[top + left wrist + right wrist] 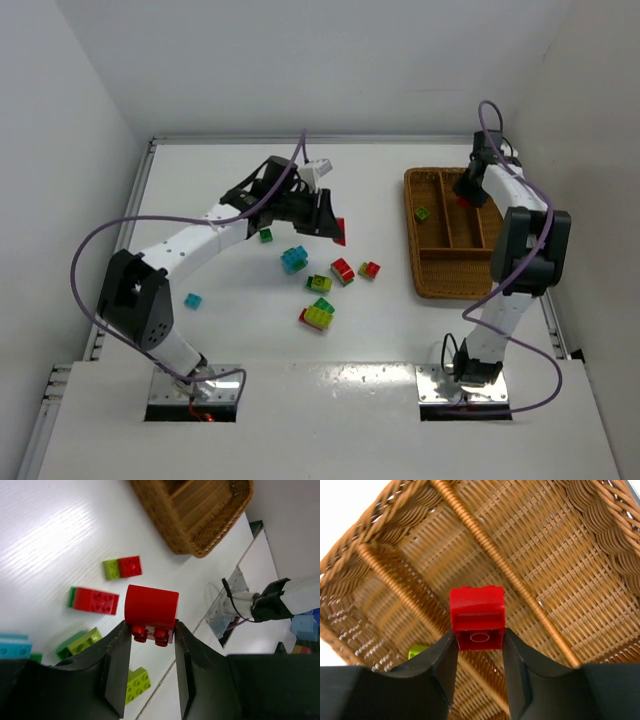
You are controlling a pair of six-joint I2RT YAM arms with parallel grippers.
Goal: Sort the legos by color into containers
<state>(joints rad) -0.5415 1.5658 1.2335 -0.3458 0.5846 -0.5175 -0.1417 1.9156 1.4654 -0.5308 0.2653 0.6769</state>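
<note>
My left gripper (335, 226) is shut on a red lego (340, 233), held above the table left of the wicker tray (411, 245). In the left wrist view the red lego (151, 607) sits studs-down between the fingertips of that gripper (152, 636). My right gripper (467, 192) is opening around another red lego (477, 611), held over the tray's middle compartments (545, 555). A green lego (423, 213) lies in the left compartment and also shows in the right wrist view (417, 652).
Loose legos lie mid-table: a small green one (265, 235), a cyan one (294, 259), a green pair (319, 283), a red one (343, 271), a red-green pair (369, 269), a yellow-green stack (318, 314). A cyan lego (193, 301) lies at the left.
</note>
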